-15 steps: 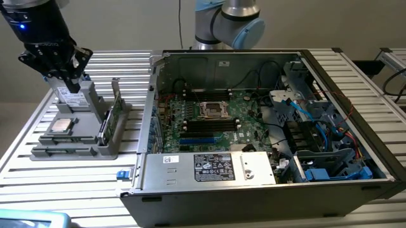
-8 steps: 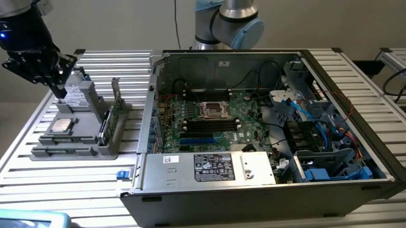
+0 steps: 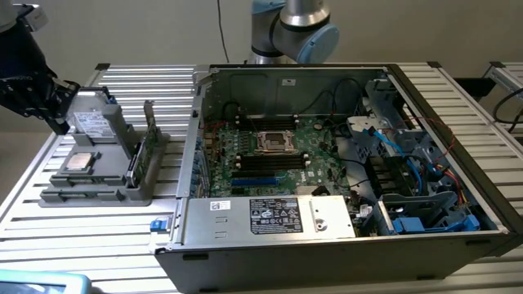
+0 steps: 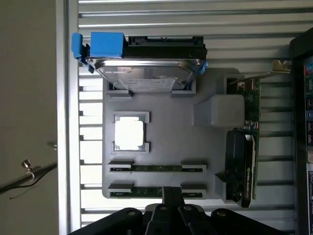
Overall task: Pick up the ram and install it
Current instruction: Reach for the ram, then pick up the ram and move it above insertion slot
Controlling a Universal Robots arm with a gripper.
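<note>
Two ram sticks lie edge-up in the slots of a grey fixture tray [image 4: 171,132]; one ram stick [image 4: 156,168] is a thin green strip, and the other ram stick [image 4: 142,193] lies beside it, closer to my fingers. My gripper [image 4: 171,195] is shut with nothing in it, and its tip overlaps that closer stick from above. In the exterior view my gripper [image 3: 59,125] hangs over the far left corner of the tray [image 3: 98,199], well above it. The motherboard's black memory slots [image 3: 270,162] sit inside the open computer case [image 3: 343,245].
The tray also holds a hard drive [image 4: 144,73] with blue clips, a square silver processor [image 4: 129,134] and an upright green expansion card [image 4: 247,147]. The case wall [image 3: 196,122] stands just beyond the tray on the exterior view's right. Cables and drive bays [image 3: 408,165] crowd the case.
</note>
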